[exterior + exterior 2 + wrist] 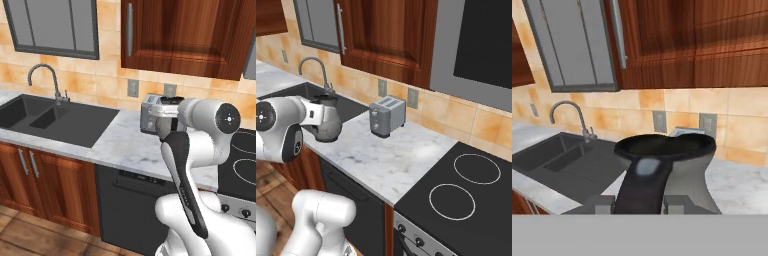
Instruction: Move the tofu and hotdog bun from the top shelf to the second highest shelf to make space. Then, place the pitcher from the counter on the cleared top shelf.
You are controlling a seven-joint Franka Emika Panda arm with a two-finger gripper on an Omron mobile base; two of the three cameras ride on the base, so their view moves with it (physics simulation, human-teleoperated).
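While gripped, pitcher (326, 122) w/o legible label

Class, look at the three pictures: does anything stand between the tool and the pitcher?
No. The tool is shut on the pitcher's dark handle, so nothing separates them. The toaster stands apart on the counter.

One pitcher (327, 122), one toaster (387, 116), one faucet (315, 70).

Light grey-white marbled counter (391, 160) over dark reddish wood cabinets (30, 175), black sink (55, 120) with a curved grey faucet (47, 82) set into it at left. Boxy silver toaster (387, 116) stands on it near the tiled wall; black stovetop (466, 195) adjoins at right.
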